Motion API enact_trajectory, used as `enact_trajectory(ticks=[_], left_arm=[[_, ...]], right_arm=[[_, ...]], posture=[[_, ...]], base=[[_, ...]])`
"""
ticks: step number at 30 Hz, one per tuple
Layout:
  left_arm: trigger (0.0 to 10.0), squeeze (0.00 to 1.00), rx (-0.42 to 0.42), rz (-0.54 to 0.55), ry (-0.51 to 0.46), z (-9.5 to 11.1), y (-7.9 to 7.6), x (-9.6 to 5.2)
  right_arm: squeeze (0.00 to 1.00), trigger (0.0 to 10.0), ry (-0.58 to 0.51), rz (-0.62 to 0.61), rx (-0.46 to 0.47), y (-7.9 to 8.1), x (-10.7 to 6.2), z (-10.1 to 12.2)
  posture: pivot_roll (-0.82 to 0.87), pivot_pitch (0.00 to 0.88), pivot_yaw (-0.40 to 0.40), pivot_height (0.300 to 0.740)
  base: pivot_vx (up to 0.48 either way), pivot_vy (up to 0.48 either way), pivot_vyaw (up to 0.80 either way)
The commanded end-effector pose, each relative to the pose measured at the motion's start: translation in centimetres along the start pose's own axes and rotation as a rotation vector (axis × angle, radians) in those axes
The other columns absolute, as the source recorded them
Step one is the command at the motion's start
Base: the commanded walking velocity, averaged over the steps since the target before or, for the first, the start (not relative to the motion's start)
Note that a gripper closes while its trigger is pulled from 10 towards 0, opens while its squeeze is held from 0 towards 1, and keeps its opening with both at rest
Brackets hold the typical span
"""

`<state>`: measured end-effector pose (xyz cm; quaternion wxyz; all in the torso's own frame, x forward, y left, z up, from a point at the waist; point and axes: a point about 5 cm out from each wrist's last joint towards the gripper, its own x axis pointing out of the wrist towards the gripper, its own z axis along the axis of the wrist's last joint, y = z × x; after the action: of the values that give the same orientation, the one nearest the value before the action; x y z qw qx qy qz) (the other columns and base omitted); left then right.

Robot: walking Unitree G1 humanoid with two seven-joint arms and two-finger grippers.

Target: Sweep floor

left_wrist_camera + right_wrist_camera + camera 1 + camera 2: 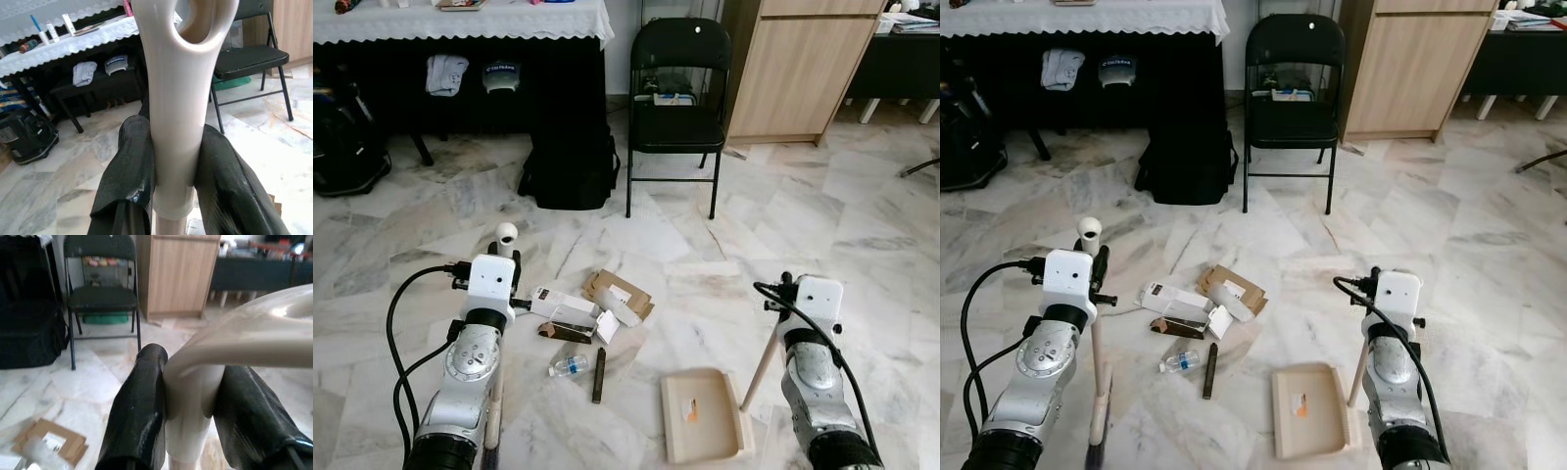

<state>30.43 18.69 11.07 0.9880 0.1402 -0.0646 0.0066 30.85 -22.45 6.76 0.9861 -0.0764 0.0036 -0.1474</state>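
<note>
Both tools clamped on sweeping gear, litter on marble floor ahead.
Left tool (171, 196) fingers pinch the cream broom handle (178, 98), brush end down by robot's left side; right tool (190, 426) clamped on the dustpan handle (762, 368), beige dustpan (700, 416) flat on floor. Between arms: plastic bottle (568, 366), dark stick (599, 375), cardboard scraps (617, 295). Farther: black backpack (570, 166), folding chair (677, 108), cloth-covered counter (460, 20).

My arms: silver jointed casings, each topped by a white boxy wrist block. Black cables loop off both, thicker bundle on the left. Left gripper (178, 191) and right gripper (188, 416): glossy black, long fingers.
</note>
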Motion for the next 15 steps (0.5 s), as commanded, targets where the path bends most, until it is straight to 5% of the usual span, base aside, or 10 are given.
enact_trajectory(ticks=[1, 15], left_arm=[[10.0, 0.0, 0.041, -0.025, 0.02, -0.5, 0.0, -0.2], [10.0, 0.0, 0.064, -0.143, 0.126, -1.8, -1.1, -0.4]], right_arm=[[0.0, 10.0, -0.081, -0.001, -0.025, -0.1, 0.7, 1.5], [0.0, 10.0, -0.078, 0.05, -0.064, 1.4, 0.6, 0.8]], posture=[[0.08, 0.053, 0.006, 0.74], [0.1, 0.063, 0.013, 0.74]], base=[[0.0, 0.0, 0.0], [0.0, 0.0, 0.0]])
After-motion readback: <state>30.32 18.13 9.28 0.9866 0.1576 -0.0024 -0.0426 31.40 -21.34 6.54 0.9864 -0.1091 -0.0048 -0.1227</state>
